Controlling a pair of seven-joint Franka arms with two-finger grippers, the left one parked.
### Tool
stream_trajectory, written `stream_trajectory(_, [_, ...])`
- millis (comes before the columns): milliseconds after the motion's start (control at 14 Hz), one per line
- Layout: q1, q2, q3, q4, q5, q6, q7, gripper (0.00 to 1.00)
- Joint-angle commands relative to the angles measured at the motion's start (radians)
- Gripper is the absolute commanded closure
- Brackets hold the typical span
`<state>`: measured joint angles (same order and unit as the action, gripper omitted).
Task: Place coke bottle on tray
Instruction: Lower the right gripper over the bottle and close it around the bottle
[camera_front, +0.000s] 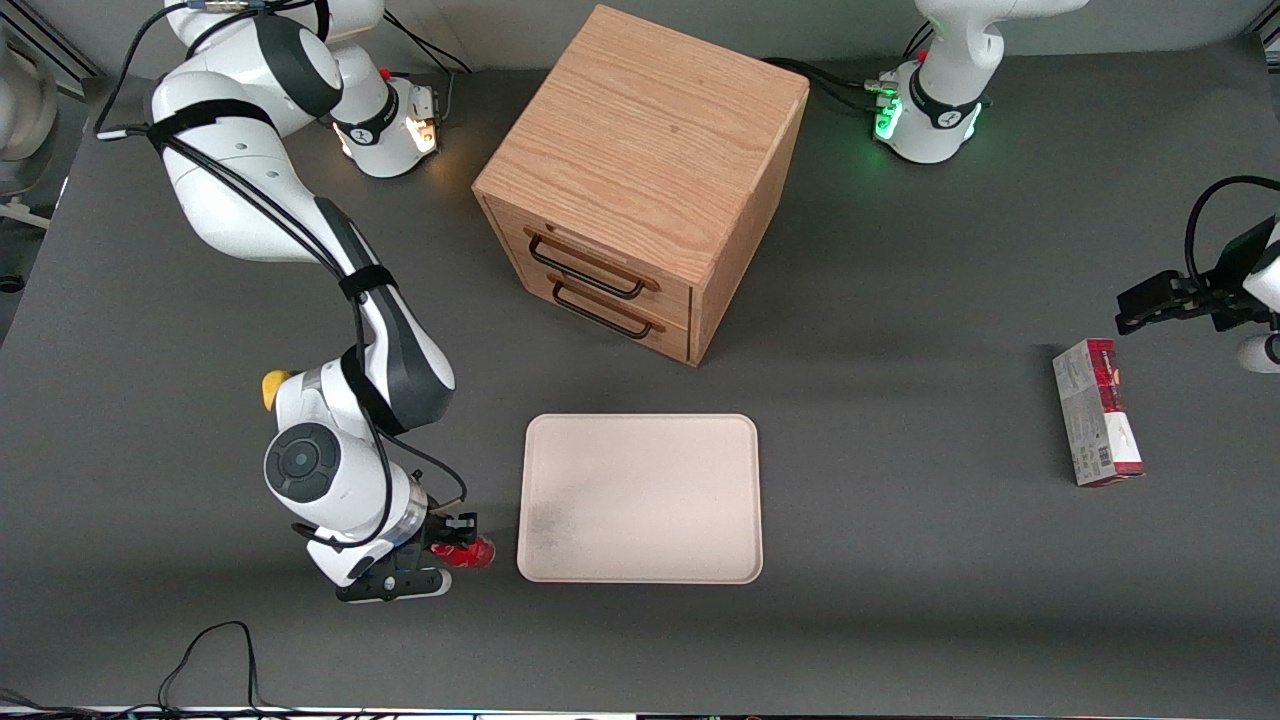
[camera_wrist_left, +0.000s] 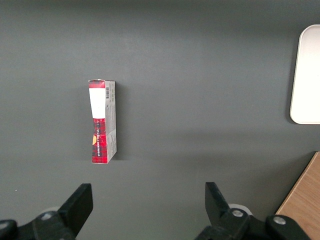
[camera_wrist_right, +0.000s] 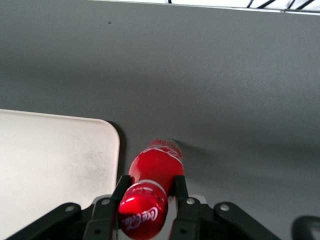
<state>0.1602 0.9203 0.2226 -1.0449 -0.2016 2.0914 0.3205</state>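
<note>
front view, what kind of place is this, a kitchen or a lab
Probably a robotics lab: arms bolted to a dark grey table, staged props such as a wooden drawer cabinet and tray, and the pincer shut on the coke bottle beside that tray.

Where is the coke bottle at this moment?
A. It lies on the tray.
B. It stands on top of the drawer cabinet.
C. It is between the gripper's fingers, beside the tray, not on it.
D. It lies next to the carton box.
C: the right wrist view shows the gripper shut on the coke bottle, and the front view shows the bottle just outside the rim of the tray, which holds nothing.
</note>
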Motion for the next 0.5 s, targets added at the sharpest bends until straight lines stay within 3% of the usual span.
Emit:
stream_trajectory(0, [0.005,-0.044,0.009,0.005,-0.022,-0.033,0.08,1.0])
stream_trajectory(429, [0.013,-0.182,0.009,0.151,-0.021,-0.418,0.1,1.0])
